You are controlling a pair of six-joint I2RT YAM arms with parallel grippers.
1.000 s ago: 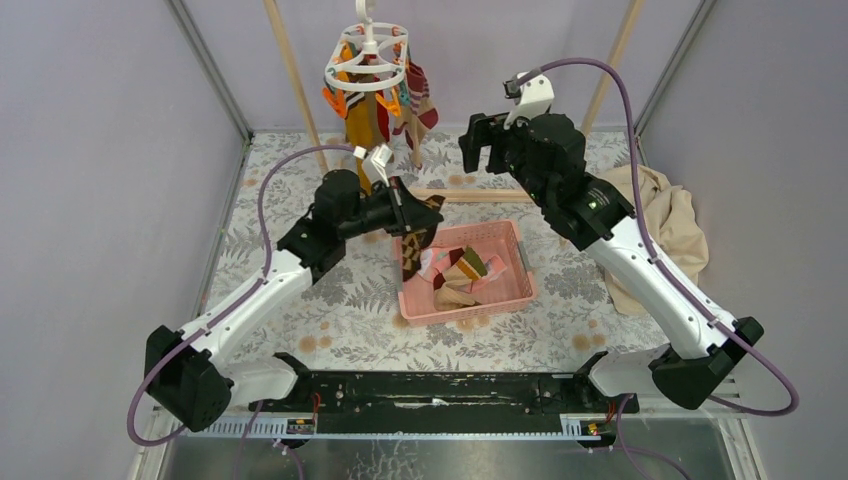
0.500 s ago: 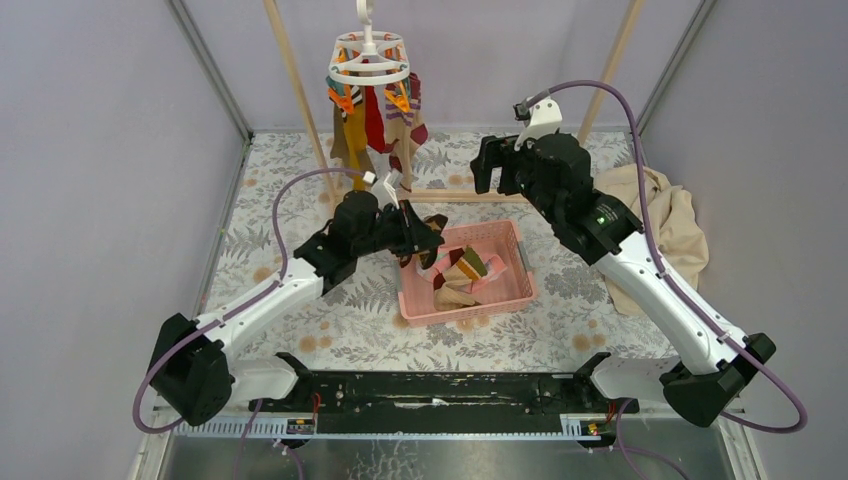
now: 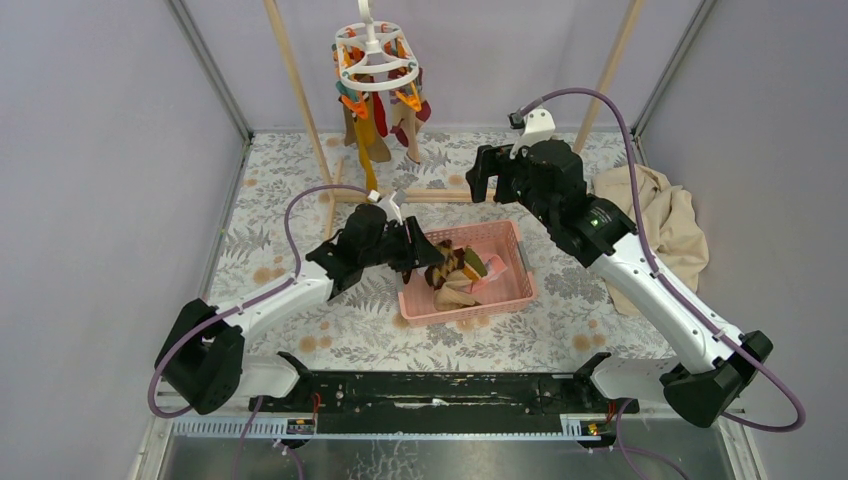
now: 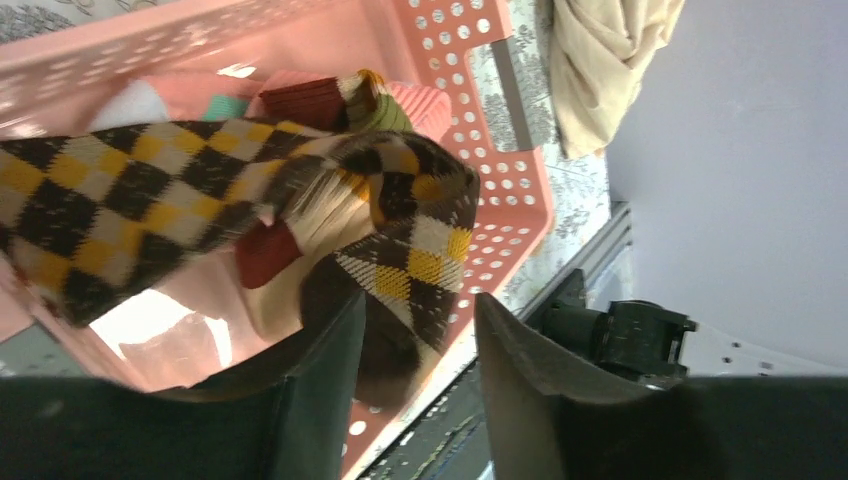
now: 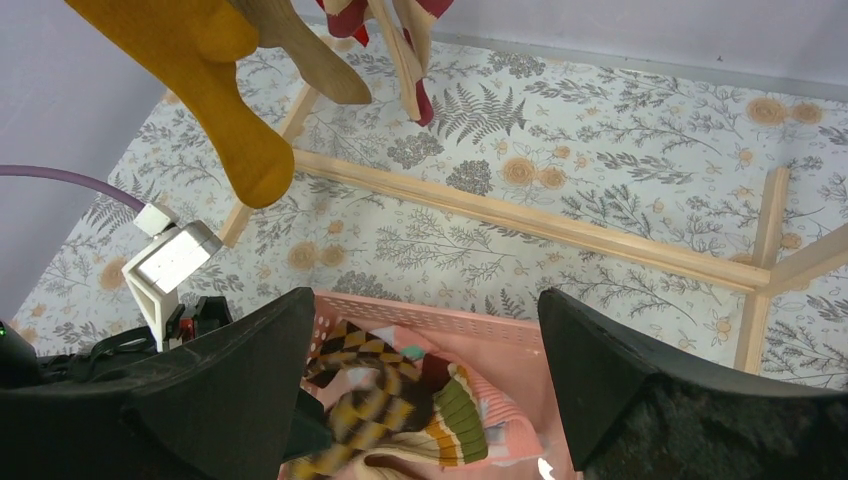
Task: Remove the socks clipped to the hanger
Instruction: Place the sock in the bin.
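one white hanger point(image 3: 372, 58) hangs at the upper middle of the top view, between the two slanted posts of the wooden rack point(image 5: 530, 215). under its orange and teal clips at least four socks are clipped: one mustard sock point(image 5: 235, 110), one tan sock point(image 5: 315, 65), one red sock point(image 3: 380, 118) and one striped sock point(image 5: 405, 45). whether more hide behind them i cannot tell. one pink basket point(image 4: 520, 200) sits at the centre of the table point(image 3: 290, 200), holding a heap of socks too tangled to count. one argyle sock point(image 4: 200, 190) lies draped over that heap. its end is just past the left gripper point(image 4: 419, 297), whose two fingers are spread apart and clamp nothing. the right gripper point(image 5: 425, 310) hovers above the rack's floor rail, beyond the basket's far rim, its two fingers wide apart and holding nothing. one beige cloth point(image 3: 665, 215) lies crumpled at the right edge of the table.
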